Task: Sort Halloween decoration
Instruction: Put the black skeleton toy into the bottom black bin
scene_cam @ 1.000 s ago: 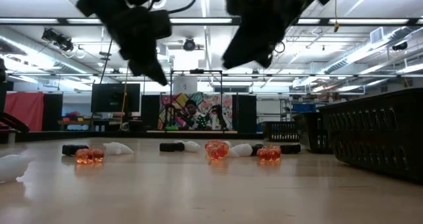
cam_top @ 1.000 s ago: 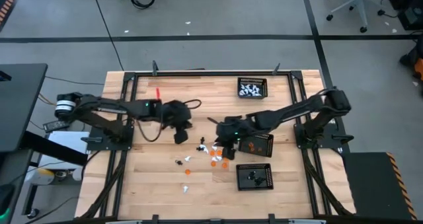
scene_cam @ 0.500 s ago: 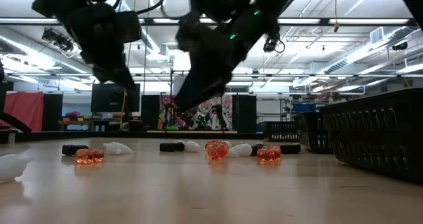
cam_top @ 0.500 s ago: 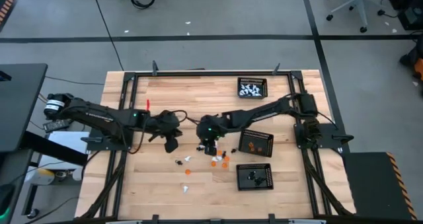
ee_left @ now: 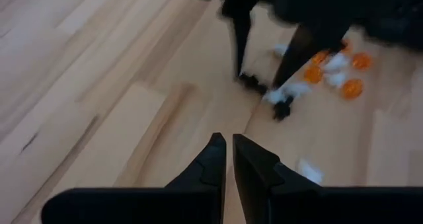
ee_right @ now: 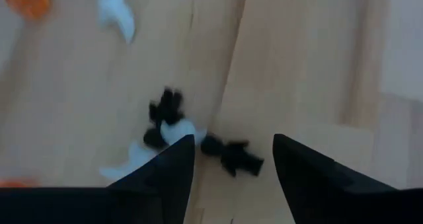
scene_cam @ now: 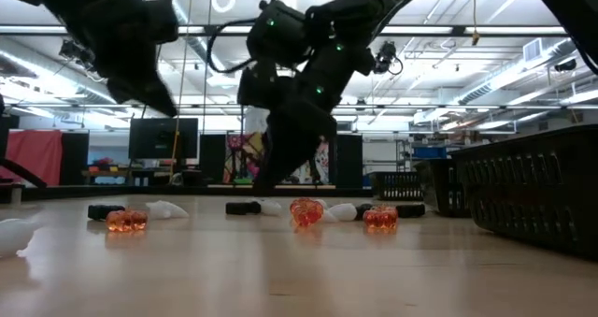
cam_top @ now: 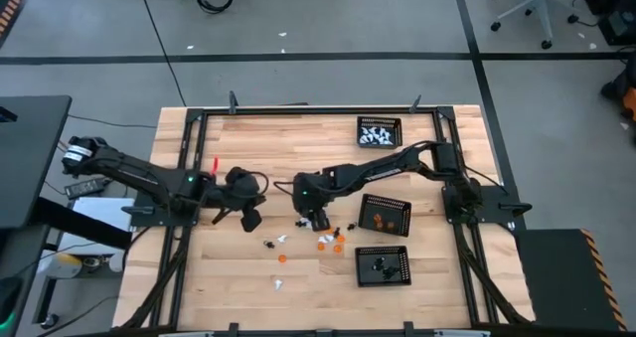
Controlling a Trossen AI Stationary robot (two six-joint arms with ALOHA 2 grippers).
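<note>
Right pincer (ee_right: 231, 159): half open, low above tiny black plastic figure (ee_right: 232, 154) on wooden worktop (cam_top: 248, 148).
Left pincer (ee_left: 229, 147): closed, empty, at nine o'clock.

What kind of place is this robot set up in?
Probably a lab or workshop: a light wooden slatted table in a black metal frame, grey concrete floor with black tape lines, and ceiling strip lights.

The little figures (cam_top: 320, 240) lie scattered near the middle of the desk (cam_top: 258, 287). The right gripper (cam_top: 310, 220) hangs just over them. The left gripper (cam_top: 250, 218) sits to their left, near them. Three trays stand on the right side: one (cam_top: 380, 132) by the back edge, one (cam_top: 386, 216) in the middle, one (cam_top: 383, 265) toward the front edge.
</note>
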